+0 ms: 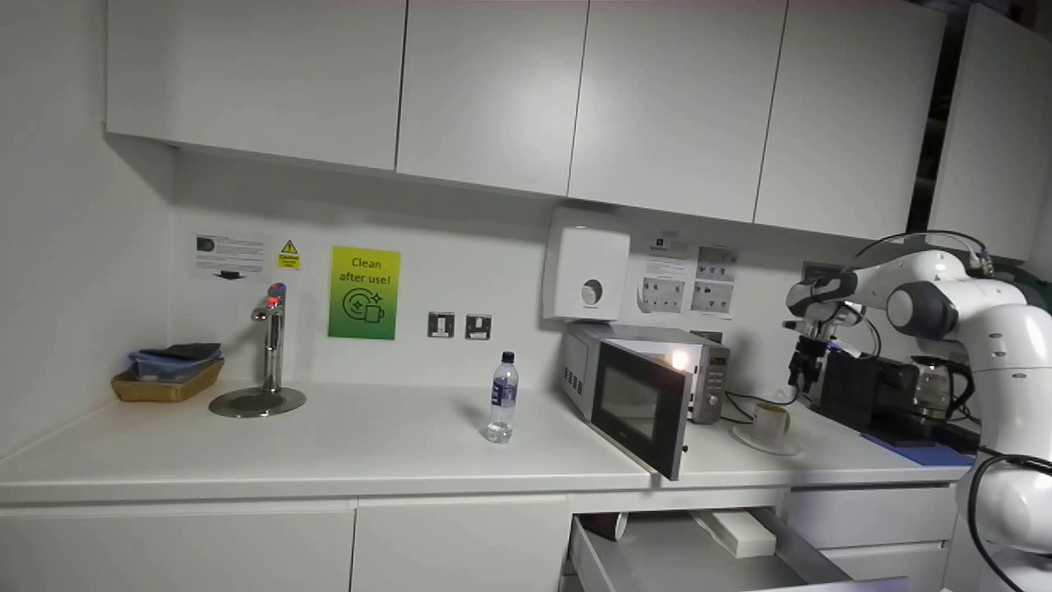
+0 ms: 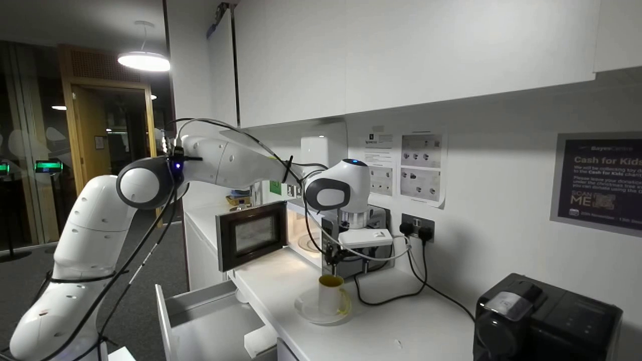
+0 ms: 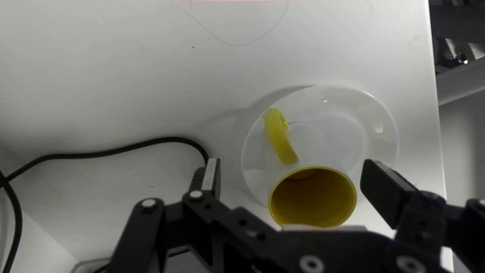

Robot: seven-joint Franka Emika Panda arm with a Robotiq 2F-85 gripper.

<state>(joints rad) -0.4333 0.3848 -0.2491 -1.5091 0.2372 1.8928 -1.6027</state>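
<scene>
My gripper (image 3: 291,168) is open and empty, with its two dark fingers spread wide. In the wrist view a mug (image 3: 312,199) with a yellow inside and yellow handle shows between the fingers, apart from both. The mug stands upright on a white saucer (image 3: 379,131), and its near rim is partly hidden by the gripper body. In both exterior views the gripper (image 1: 807,374) (image 2: 350,268) points down, a little above the mug (image 1: 770,425) (image 2: 329,298). The saucer (image 1: 781,449) (image 2: 307,310) lies on the white counter.
A microwave (image 1: 709,395) stands beside the mug with its door (image 2: 253,233) open and light on. A drawer (image 2: 210,321) below is pulled out, with a white box (image 1: 744,534) inside. A bottle (image 1: 502,403), black cables (image 3: 113,151) and a coffee machine (image 2: 551,321) are around.
</scene>
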